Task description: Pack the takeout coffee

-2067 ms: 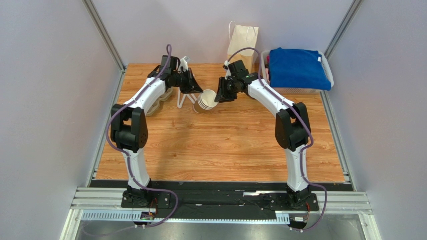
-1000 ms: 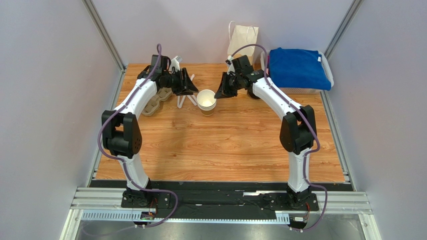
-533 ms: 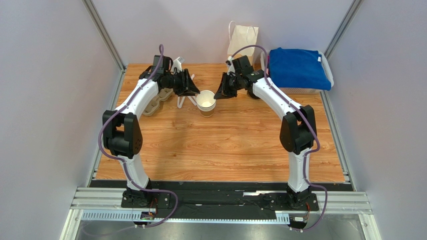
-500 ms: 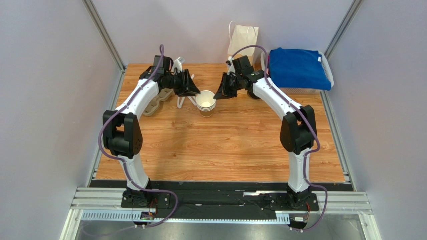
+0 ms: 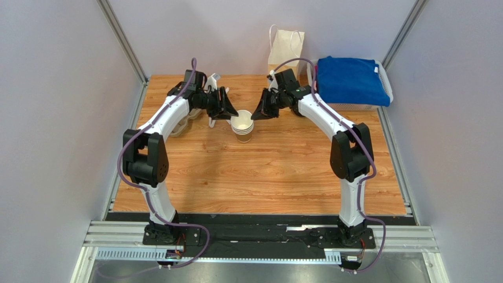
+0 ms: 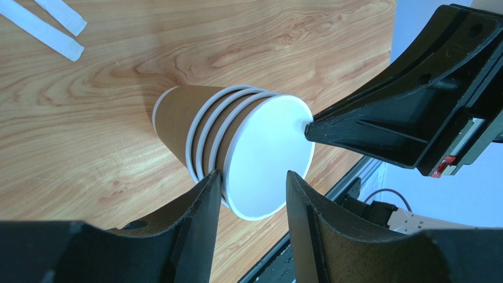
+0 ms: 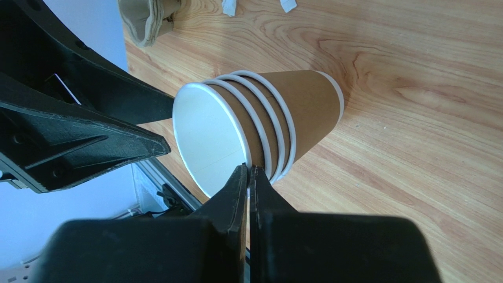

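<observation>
Cups: one stack (image 5: 242,127) of four lidless brown ones, upright. One left gripper (image 6: 254,175), spread astride the top rim; one right gripper (image 7: 248,168), pressed together, tip touching that rim. Place of takeout coffee: cannot tell. One paper bag (image 5: 286,47) far, one blue cloth (image 5: 349,79) far right. Wood-grain table (image 5: 265,177), grey walls (image 5: 59,88).

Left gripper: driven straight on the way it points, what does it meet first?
Probably the stack of cups: the left gripper is open astride its top rim. The shut right gripper lies just beyond.
</observation>
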Available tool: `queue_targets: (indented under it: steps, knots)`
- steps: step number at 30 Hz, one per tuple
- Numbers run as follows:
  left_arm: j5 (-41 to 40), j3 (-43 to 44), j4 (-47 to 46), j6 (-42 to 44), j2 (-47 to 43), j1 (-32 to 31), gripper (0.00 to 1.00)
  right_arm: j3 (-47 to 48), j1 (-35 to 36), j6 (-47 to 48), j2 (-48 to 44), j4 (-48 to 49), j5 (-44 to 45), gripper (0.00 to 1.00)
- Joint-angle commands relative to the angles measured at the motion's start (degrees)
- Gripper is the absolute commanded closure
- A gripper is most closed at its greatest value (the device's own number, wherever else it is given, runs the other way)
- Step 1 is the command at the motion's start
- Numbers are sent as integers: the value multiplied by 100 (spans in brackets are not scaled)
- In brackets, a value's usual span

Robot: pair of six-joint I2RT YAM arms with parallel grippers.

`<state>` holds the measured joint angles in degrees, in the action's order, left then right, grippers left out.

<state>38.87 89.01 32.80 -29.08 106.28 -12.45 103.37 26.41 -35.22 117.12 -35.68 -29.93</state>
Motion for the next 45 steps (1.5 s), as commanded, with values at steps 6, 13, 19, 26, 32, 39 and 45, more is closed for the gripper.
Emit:
queue_targets:
  steps: [6, 13, 19, 26, 32, 39, 45]
  knots:
    - [120, -235, -107, -247, -11, -82, 47, -230, -110, -538, -181, 799, -733, 100]
    - [322, -490, -448, -598, -54, -47, 46, -396, -189, -644, -198, 914, -830, 100]
    - [507, -666, -898, -897, -187, 23, 46, -546, -198, -714, -242, 1037, -952, 100]
    - [279, -508, -485, -590, -178, 23, 50, -573, -198, -969, -286, 1414, -1304, 100]
    - [323, -446, -423, -450, -388, 23, 51, -502, -224, -960, -427, 1485, -1348, 100]
    - [481, -218, -300, -414, -512, 23, 46, -388, -259, -943, -559, 1485, -1366, 100]
    - [534, 239, -125, -291, -599, 23, 40, -344, -347, -934, -681, 1476, -1480, 100]
